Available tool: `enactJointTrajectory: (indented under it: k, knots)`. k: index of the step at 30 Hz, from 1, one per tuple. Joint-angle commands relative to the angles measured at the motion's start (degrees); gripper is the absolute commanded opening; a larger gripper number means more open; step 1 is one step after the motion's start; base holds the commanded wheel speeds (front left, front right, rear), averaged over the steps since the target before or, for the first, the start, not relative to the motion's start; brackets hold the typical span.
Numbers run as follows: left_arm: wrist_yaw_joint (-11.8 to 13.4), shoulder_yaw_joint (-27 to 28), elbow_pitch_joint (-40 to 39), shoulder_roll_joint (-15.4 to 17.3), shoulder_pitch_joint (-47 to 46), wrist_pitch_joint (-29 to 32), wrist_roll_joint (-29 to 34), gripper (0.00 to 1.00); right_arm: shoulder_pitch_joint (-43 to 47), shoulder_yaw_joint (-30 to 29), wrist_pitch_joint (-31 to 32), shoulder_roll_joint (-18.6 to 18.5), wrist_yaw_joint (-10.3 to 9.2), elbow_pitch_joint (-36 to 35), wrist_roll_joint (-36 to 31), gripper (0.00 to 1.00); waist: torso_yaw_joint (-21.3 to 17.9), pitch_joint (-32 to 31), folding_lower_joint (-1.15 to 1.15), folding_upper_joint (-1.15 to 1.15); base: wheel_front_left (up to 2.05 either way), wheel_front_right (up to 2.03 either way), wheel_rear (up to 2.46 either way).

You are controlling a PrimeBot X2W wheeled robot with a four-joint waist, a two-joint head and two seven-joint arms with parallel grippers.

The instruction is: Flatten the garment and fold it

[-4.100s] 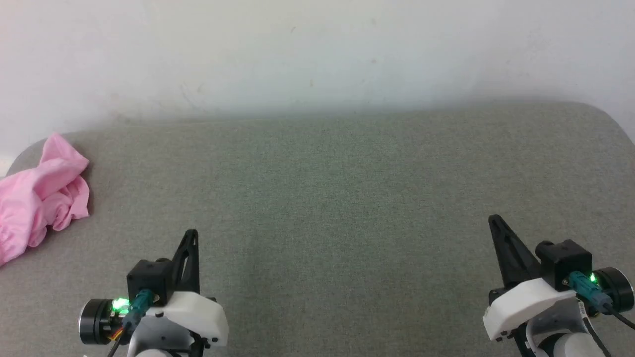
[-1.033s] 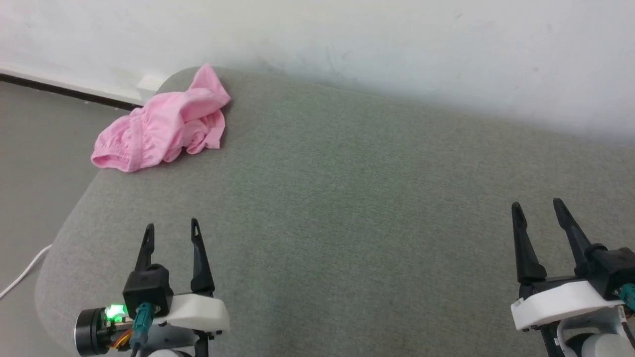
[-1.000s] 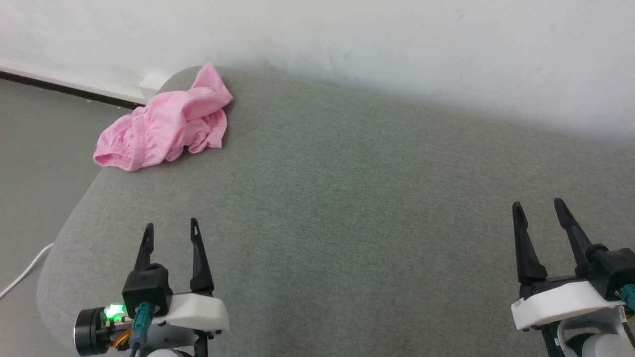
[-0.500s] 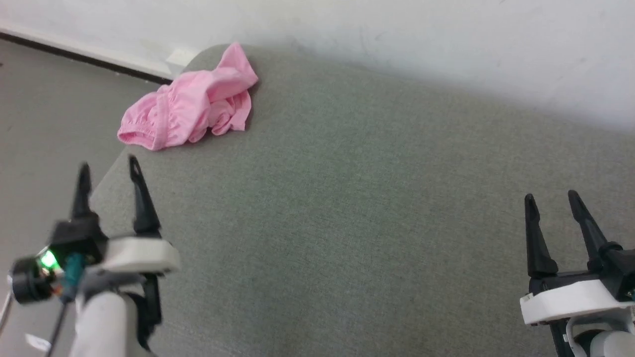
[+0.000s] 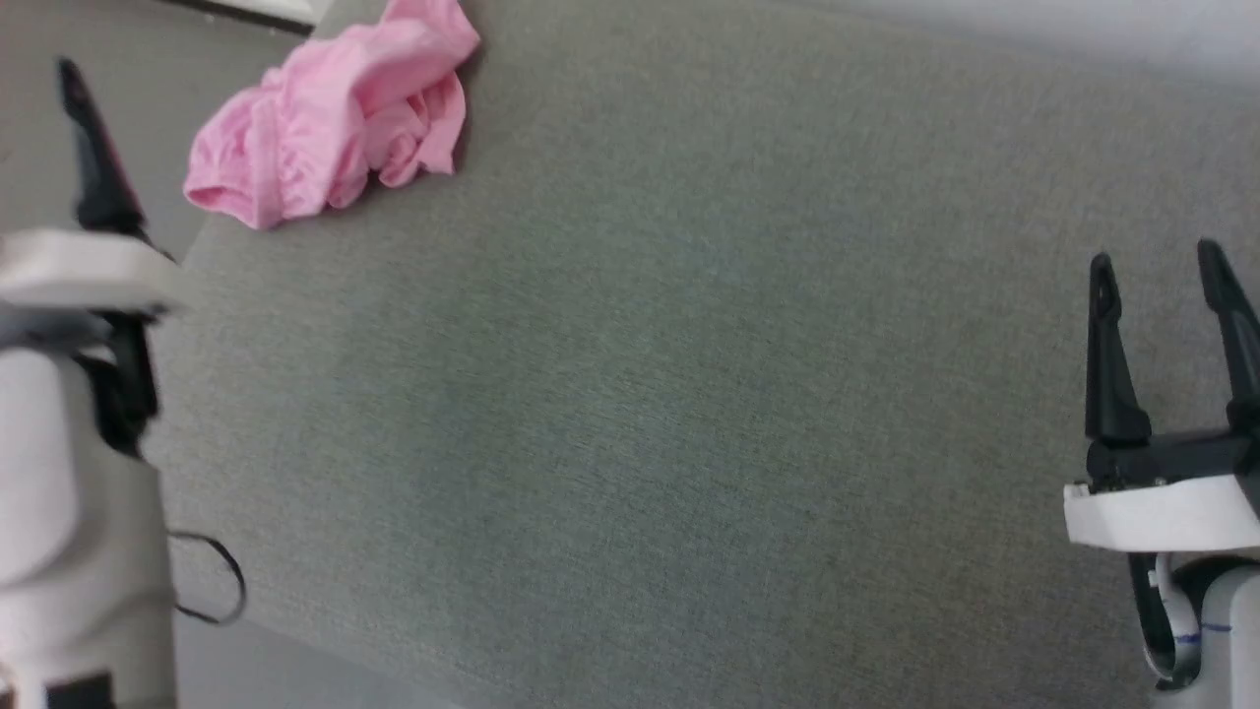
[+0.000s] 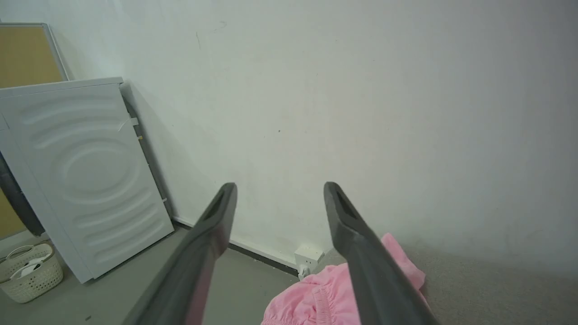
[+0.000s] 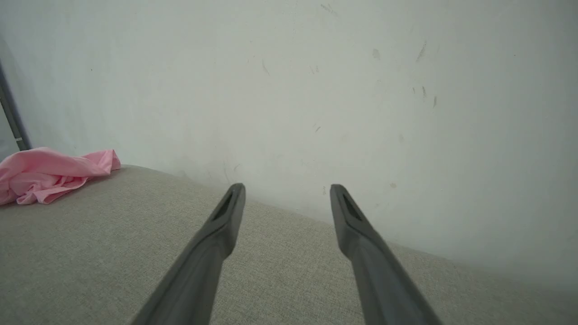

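Crumpled pink shorts (image 5: 330, 108) lie in a heap at the far-left corner of a grey fabric-covered cushion (image 5: 689, 394), close to its rounded edge and just in front of a white wall (image 6: 361, 90). The cloth is bunched and wrinkled, and its gathered elastic waistband (image 6: 321, 301) faces the left side. The robot's left gripper (image 6: 280, 187) is raised at the left of the scene, well short of the garment. Its two dark fingers are spread wide with nothing between them and point toward the wall, above the shorts. From the head camera this arm is blurred at the picture's left margin, with one finger (image 5: 91, 148) seen against the grey floor (image 6: 113, 293) beside the cushion. The right gripper (image 5: 1155, 254) hangs over the near-right part of the cushion, far from the shorts, with its fingers likewise parted and empty. Its wrist camera shows the garment as a low pink mound at the far left. Left of the cushion, a white wall socket (image 6: 308, 257) sits low on the wall, just beyond the shorts. Farther left, a white appliance with an embossed side panel (image 6: 86, 180) stands against the wall, a cream perforated basket (image 6: 31, 275) on the floor beside it. A thin black cable (image 5: 219, 583) loops near the cushion's near-left edge.
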Motion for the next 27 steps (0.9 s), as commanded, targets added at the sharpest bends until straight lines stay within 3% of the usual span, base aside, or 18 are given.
enactJointTrajectory:
  k: [1,5,12,16,21,27]
  knots:
    - [-0.6,0.5,2.7,1.6,-3.4,-0.3,-0.3,1.00,-1.4,-0.3,-0.7,0.1,-0.10,-0.9,-0.6,1.00,-1.1,6.8,-0.02,0.00,0.00,0.00,0.00]
    - [-3.8,0.2,11.0,5.6,-12.3,2.5,-1.8,1.00,-3.6,0.0,-1.2,0.1,-0.10,-3.0,-1.8,1.00,-2.0,10.8,-0.02,0.00,0.00,0.00,0.00]
    - [-9.9,-4.9,23.5,10.9,-25.3,17.7,-4.2,1.00,-6.5,0.3,-2.0,-0.2,-0.11,-7.2,-3.8,1.00,-3.4,17.1,-0.02,0.00,0.00,0.00,0.00]
    - [-10.7,-9.0,28.6,12.8,-31.4,27.2,-8.1,1.00,-8.0,1.2,-2.5,-0.6,-0.11,-9.3,-4.8,1.00,-4.3,20.3,-0.02,0.00,0.00,0.00,0.00]
    - [-11.1,-14.8,31.8,15.6,-36.1,38.4,-17.9,1.00,-10.0,2.4,-3.1,-0.7,-0.12,-12.0,-5.7,1.00,-5.5,24.0,-0.02,0.00,0.00,0.00,0.00]
    - [-11.1,-20.0,32.8,16.8,-34.1,49.9,-28.0,1.00,-11.2,3.6,-3.1,-0.6,-0.12,-13.4,-6.0,1.00,-7.7,25.3,-0.02,0.00,0.00,0.00,0.00]
